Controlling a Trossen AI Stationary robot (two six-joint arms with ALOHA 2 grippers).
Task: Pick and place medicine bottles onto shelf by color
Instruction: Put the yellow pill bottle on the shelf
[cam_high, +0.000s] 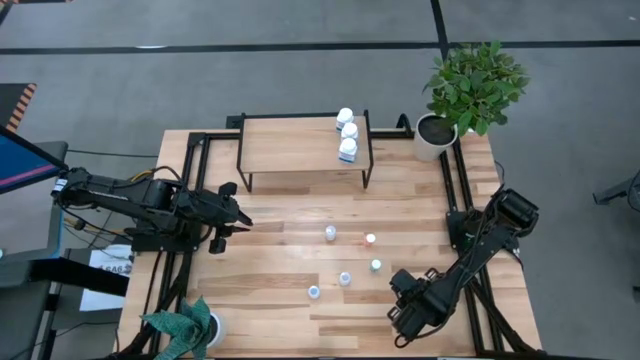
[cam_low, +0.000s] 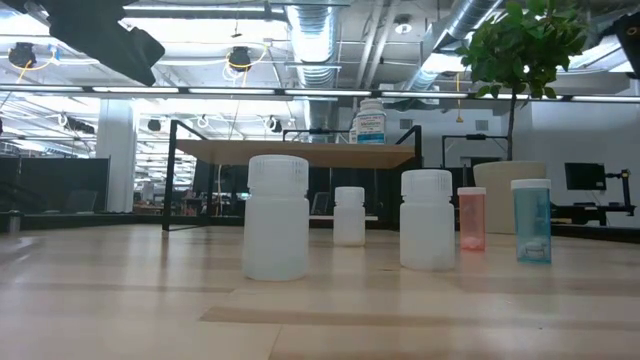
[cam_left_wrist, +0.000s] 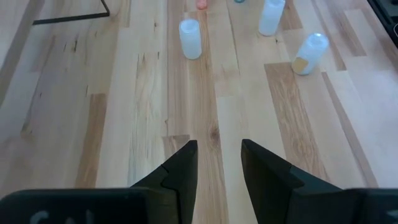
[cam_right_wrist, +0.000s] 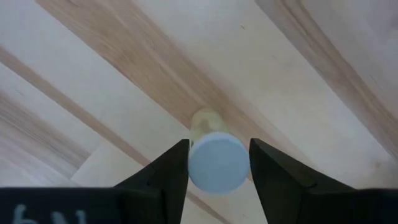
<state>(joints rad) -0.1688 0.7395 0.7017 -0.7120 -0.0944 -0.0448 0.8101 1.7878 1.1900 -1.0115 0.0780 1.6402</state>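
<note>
Pale-blue-capped bottle (cam_right_wrist: 217, 163) not yet gripped between right gripper (cam_right_wrist: 219, 165) fingers at table's near right, well apart from shelf (cam_high: 290, 145) bearing three white bottles (cam_high: 347, 135); slip risk if gripped narrowly at cap level; left gripper (cam_left_wrist: 219, 165) idle, parted, empty.

Two dark arms on show, both near-black and built from chunky jointed segments. The left arm (cam_high: 140, 205) carries bundled cables along its rear links, with a small white patch close to its base end. The right arm (cam_high: 470, 260) has a bulky rounded joint housing at its upper end and a blocky wrist lower down. Up close, the left gripper (cam_left_wrist: 217, 165) has two matte black fingers, wedge-shaped with stepped, angular inner faces. The right gripper (cam_right_wrist: 217, 168) matches it: black tapered fingers, and pale handwritten marks on the wrist body beneath.
</note>
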